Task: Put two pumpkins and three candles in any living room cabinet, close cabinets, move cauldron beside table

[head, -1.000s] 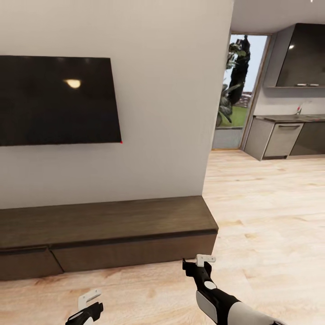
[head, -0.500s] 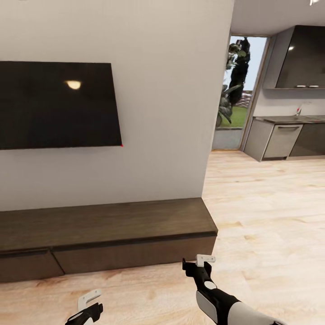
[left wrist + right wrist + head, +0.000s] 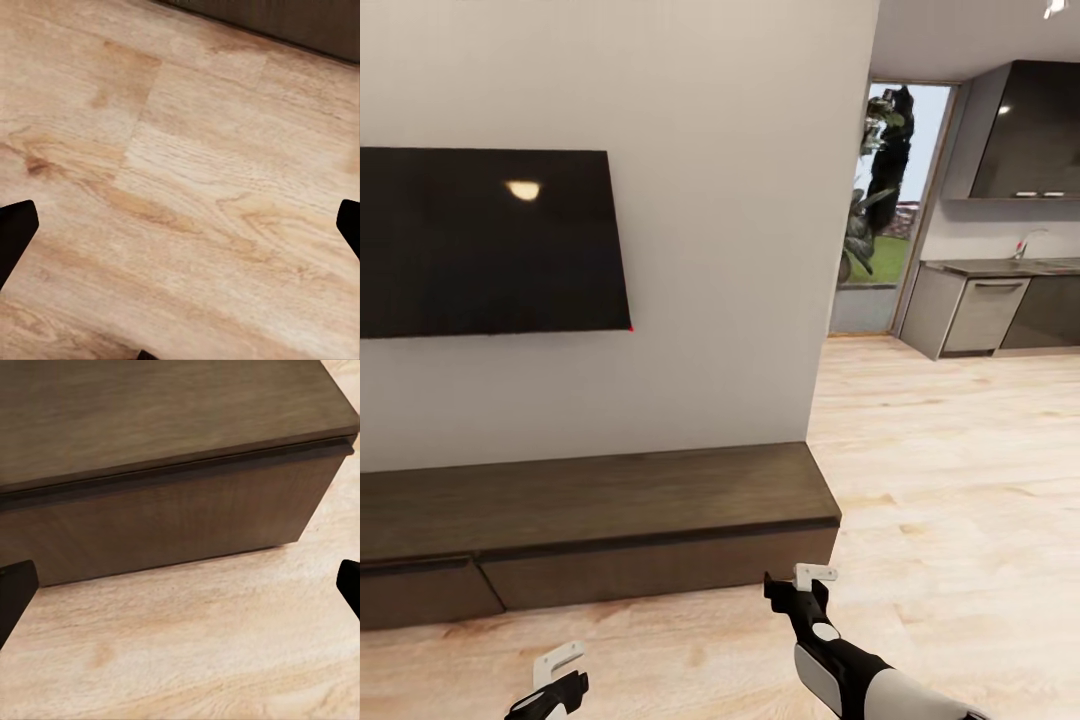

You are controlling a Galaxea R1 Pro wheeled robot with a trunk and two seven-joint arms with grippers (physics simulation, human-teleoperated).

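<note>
a long, low dark-brown cabinet [image 3: 600, 525] runs along the base of a white wall [image 3: 720, 250], its flat drawer fronts shut. a black wall-mounted television [image 3: 490, 243] hangs above it. light wooden floor [image 3: 950, 470] stretches rightward to a kitchen with grey cupboards [image 3: 985, 312] and a glass door [image 3: 885, 200]. the left gripper [image 3: 558, 672] and right gripper [image 3: 800, 582] hover low over the floor in front of the cabinet.

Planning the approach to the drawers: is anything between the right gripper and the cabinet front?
Nothing visible. Only bare wooden floor lies between the right gripper and the cabinet, whose drawer fronts look shut.
</note>
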